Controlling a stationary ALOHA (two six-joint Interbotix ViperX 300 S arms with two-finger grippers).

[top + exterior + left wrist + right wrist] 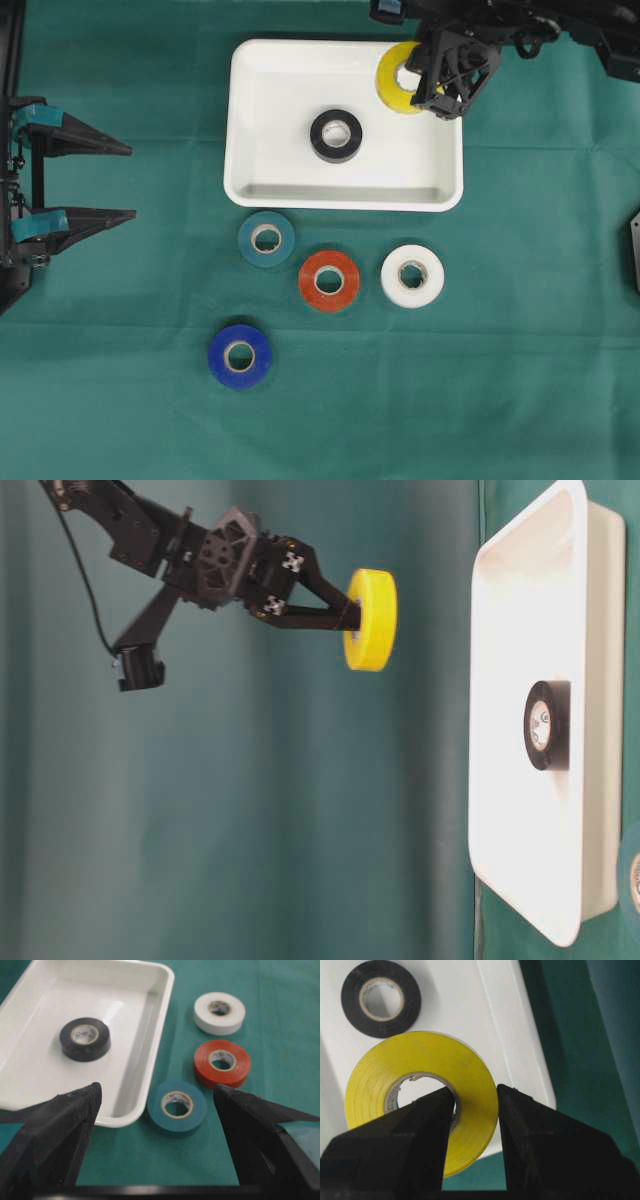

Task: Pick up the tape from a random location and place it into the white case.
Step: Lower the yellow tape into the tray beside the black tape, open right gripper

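My right gripper (428,85) is shut on a yellow tape (394,80) roll, one finger through its hole and one outside its wall (476,1097). It hangs well above the far right corner of the white case (250,130), clear of the rim (372,620). A black tape (336,135) roll lies flat in the middle of the case (500,1020). My left gripper (130,180) stands open at the left edge of the table, with nothing between its fingers (156,1110).
In front of the case on the green cloth lie a teal roll (266,239), a red roll (329,281) and a white roll (412,275). A blue roll (240,355) sits nearer the front. The teal roll (177,1107) almost touches the case's rim (150,1080).
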